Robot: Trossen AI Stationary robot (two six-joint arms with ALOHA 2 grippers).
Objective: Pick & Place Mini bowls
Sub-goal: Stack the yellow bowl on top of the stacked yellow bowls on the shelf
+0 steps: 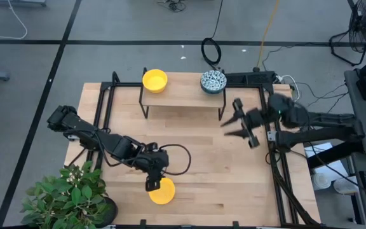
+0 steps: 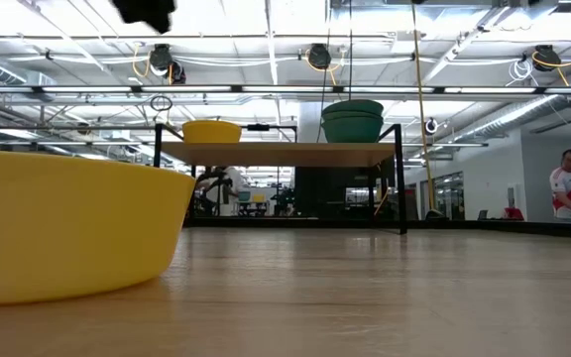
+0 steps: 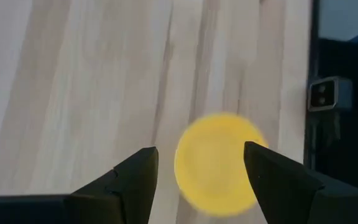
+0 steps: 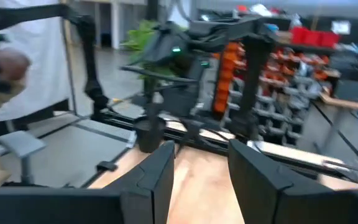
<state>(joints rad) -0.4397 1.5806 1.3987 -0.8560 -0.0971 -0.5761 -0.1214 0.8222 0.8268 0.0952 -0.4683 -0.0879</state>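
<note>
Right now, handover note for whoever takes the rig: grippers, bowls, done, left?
Left gripper: open, above the yellow bowl at the table's near edge, fingers either side of it in the wrist view, no grasp.
Right gripper: open, empty, in the air over the table's right side.
On the raised shelf: second yellow bowl and patterned bowl, which the low view shows as a stack.
Done: those on the shelf, apparently.
Left: near bowl not yet picked.

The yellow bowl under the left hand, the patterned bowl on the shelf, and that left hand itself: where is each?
Yellow bowl [image 3: 218,163], left wrist view, middle of its inside.
Patterned bowl [image 1: 213,81], high view, centre of its inside.
Left hand [image 3: 199,167], left wrist view, midway between its open fingertips.
</note>
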